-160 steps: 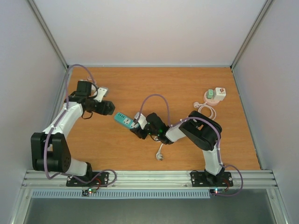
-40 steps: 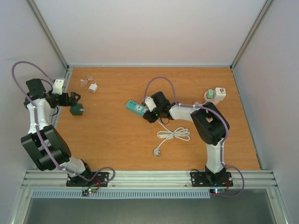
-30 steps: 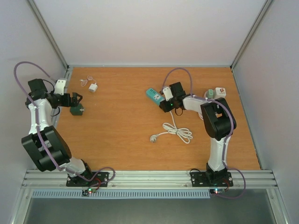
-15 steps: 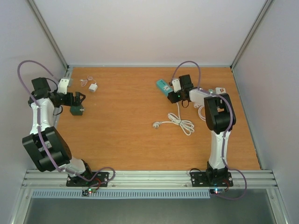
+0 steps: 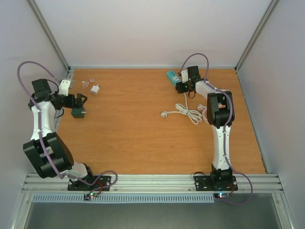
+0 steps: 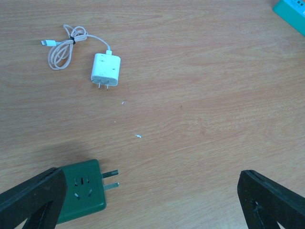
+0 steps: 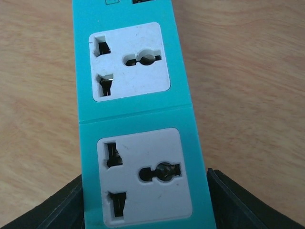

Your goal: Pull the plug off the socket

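right gripper (image 7: 145, 175) clenched on the blue-green socket strip (image 7: 131, 107)
left gripper (image 6: 150, 174) wide open, green plug (image 6: 81, 198) just beside one jaw

The left arm (image 5: 40, 119) and the right arm (image 5: 218, 143) are alike: smooth white links joined by chunky black joint housings. Each stands on a black base plate (image 5: 90, 182) fixed to the ribbed aluminium rail (image 5: 152, 181) at the table's near edge, with small red and green lights (image 5: 220, 194) glowing just below. A thin purple cable (image 5: 23, 69) loops loosely off each arm and curls out again beside its base, and the fingers (image 6: 28, 200) are plain matt black wedges.
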